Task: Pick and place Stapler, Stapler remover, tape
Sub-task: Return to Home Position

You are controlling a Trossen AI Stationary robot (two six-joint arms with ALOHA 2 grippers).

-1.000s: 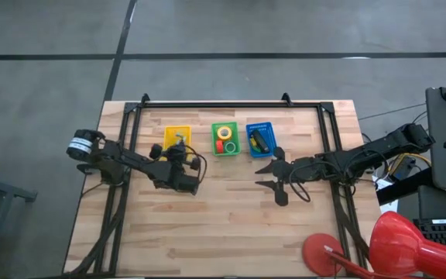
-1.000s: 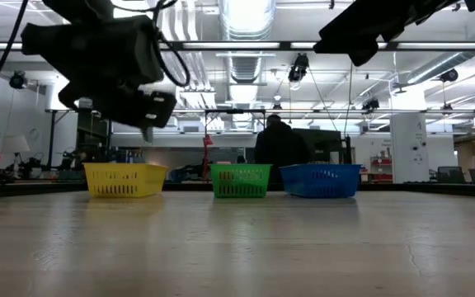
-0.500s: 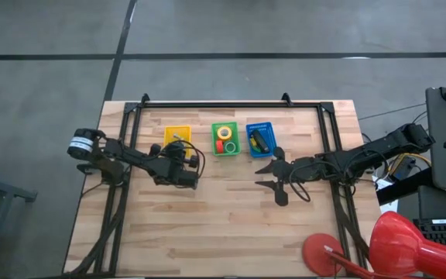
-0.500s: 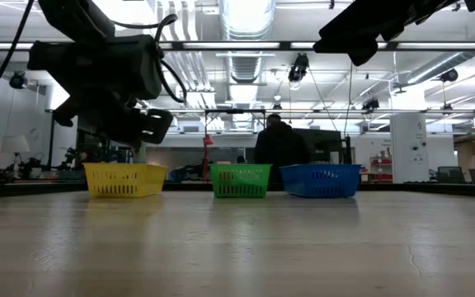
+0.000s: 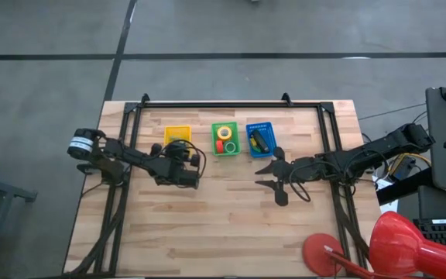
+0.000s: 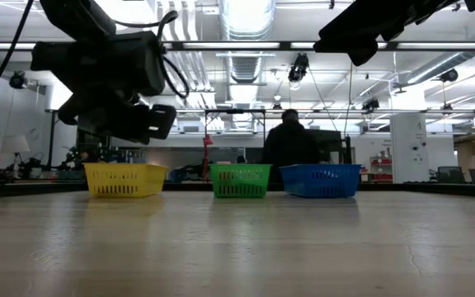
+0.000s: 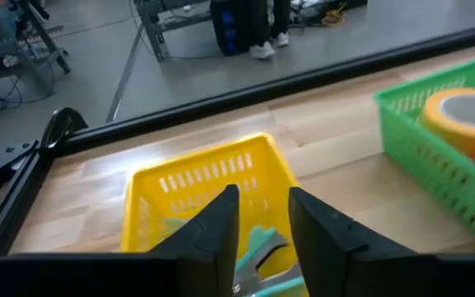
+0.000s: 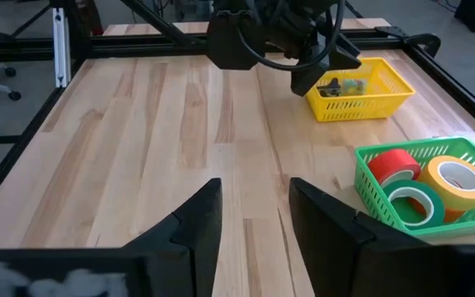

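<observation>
Stapler [image 5: 259,142] lies in the blue basket [image 5: 259,125], tape [image 5: 224,132] rolls sit in the green basket [image 5: 224,124], staple removers [image 7: 258,246] in the yellow basket [image 7: 196,175] — we judge the sorting done, only homing the arms left.

Left gripper [image 7: 262,196] hangs over the yellow basket, fingers slightly parted, nothing between them. Right gripper [image 8: 255,185] waits over the table [image 5: 231,225] near the blue basket, fingers partly open, empty.

Risk as we see it: the left arm swings away too low, a fingertip hooks the rim — the light basket drags or tips and the removers spill.

Only the left wrist view shows the removers clearly. Only the high view shows the stapler; the low view hides it behind the blue wall. The low view adds height: the left gripper looks to hang above the rim line.
</observation>
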